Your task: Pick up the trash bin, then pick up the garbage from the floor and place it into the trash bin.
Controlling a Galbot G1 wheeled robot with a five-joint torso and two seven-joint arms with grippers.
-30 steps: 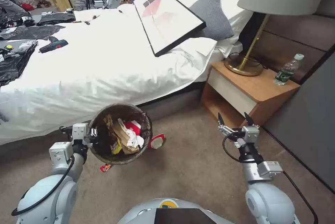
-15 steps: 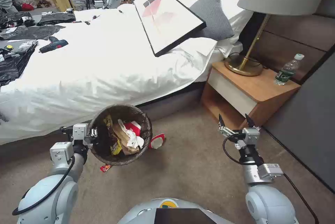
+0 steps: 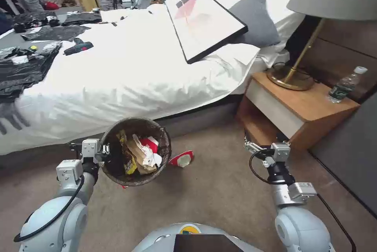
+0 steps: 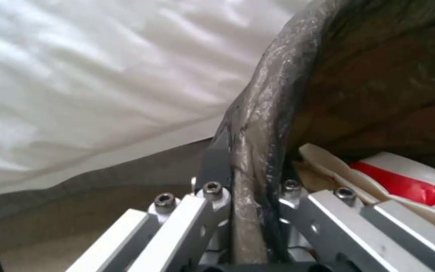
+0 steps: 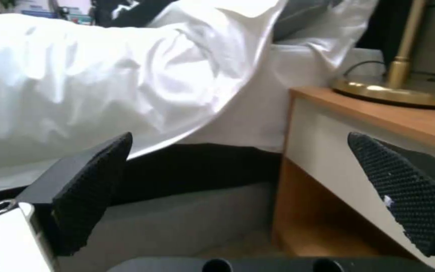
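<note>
Bright even room light, soft shadows under bed (image 3: 118, 83), blurry wrist views, bowed edges.

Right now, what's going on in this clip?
The left gripper is shut on the rim of the trash bin and holds it up beside the bed. Wrappers, paper and a red-and-white cup lie inside. One crushed red-and-white cup lies on the carpet by the bin. The right gripper hangs open and empty near the nightstand.
</note>
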